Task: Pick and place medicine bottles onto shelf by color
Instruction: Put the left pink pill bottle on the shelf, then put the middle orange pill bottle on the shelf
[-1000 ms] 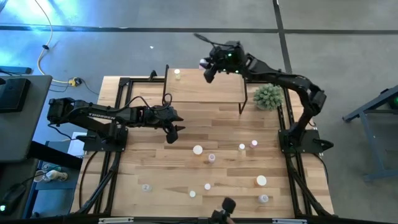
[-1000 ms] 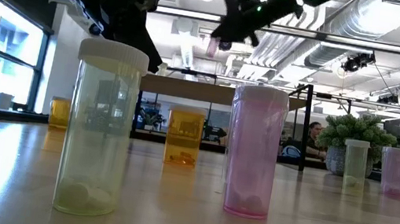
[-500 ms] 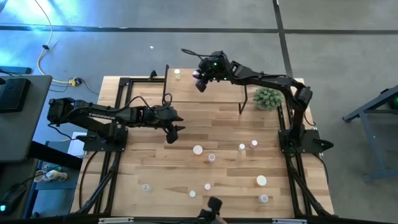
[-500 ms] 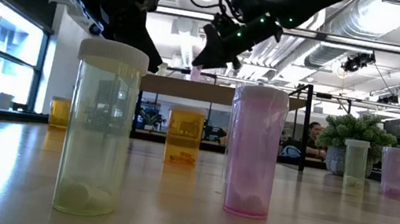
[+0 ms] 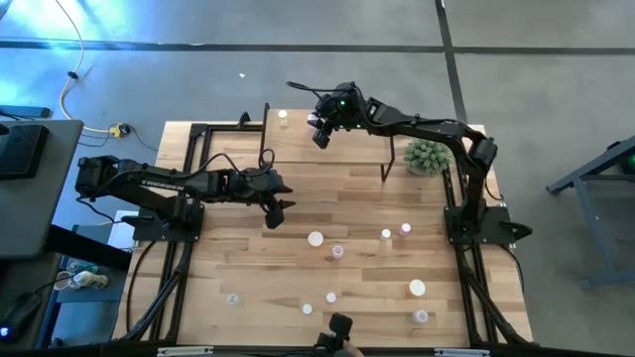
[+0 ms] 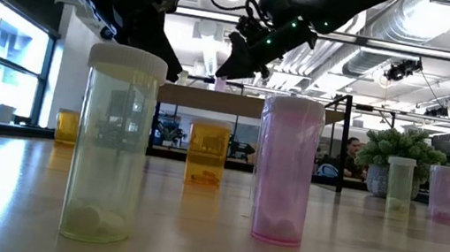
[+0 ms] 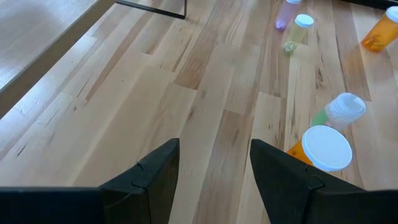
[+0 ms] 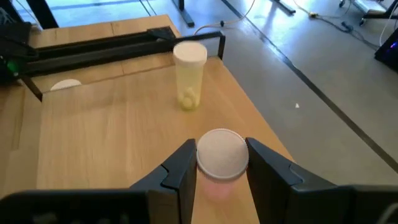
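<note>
I have my right gripper [image 8: 217, 163] clamped on a pink medicine bottle [image 8: 221, 158] just under its white cap, over the shelf [image 5: 347, 147] near the yellowish bottle [image 8: 189, 76] standing there. It looks light, rigid and slick, so I grip the body. On the table I count about nine more bottles. My left gripper [image 7: 214, 171] hangs empty, fingers apart, above the tabletop.

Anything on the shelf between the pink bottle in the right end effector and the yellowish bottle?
Nothing: in the right wrist view only bare shelf separates the pink bottle and the yellowish bottle.
</note>
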You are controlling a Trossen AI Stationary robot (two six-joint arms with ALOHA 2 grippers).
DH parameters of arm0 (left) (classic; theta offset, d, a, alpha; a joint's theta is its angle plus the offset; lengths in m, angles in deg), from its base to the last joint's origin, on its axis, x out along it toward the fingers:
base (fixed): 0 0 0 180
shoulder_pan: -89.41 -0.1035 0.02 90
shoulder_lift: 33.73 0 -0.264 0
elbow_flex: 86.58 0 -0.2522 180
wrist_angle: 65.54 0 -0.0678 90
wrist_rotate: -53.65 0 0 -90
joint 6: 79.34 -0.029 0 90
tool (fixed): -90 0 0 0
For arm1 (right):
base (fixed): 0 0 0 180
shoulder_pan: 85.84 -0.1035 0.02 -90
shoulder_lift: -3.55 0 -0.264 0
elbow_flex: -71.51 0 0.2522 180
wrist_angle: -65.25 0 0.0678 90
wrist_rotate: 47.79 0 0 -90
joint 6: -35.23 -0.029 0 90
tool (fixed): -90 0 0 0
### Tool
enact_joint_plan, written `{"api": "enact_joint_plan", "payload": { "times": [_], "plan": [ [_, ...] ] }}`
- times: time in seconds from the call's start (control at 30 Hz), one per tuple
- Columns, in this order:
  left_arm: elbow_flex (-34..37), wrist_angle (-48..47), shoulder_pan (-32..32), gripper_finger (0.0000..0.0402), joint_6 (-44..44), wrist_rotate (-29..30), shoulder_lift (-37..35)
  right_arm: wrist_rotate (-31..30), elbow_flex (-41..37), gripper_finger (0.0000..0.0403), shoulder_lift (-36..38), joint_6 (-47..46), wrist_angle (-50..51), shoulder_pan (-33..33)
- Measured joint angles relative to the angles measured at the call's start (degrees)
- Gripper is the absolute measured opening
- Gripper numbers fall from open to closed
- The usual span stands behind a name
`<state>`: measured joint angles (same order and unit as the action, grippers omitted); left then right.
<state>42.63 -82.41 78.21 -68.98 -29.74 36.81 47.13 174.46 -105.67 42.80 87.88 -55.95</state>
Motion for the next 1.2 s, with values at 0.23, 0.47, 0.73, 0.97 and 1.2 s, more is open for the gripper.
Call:
{"api": "enact_joint_plan", "payload": {
  "times": [0.23,0.47,0.73,0.97,1.2],
  "plan": [
    [0.00,-0.02,-0.02,0.0186,-0.01,0.00,0.00,-0.17,0.02,0.0108,-0.66,-1.16,0.12,-0.02],
    [0.00,-0.02,-0.01,0.0186,-0.01,-0.02,0.00,-0.17,0.02,0.0108,-0.66,-1.14,0.35,-0.02],
    [0.00,-0.04,-0.01,0.0186,-0.01,-0.02,0.00,-0.39,0.01,0.0145,-0.67,-1.09,-0.03,-0.02],
    [0.00,-0.07,0.00,0.0186,-0.01,-0.02,0.00,-1.89,-0.02,0.0174,-0.77,-1.09,-0.53,-0.02],
    [0.00,-0.07,0.00,0.0186,-0.01,-0.02,0.00,-1.78,-0.02,0.0173,0.95,-1.09,-0.79,-0.02]
  ]
}}
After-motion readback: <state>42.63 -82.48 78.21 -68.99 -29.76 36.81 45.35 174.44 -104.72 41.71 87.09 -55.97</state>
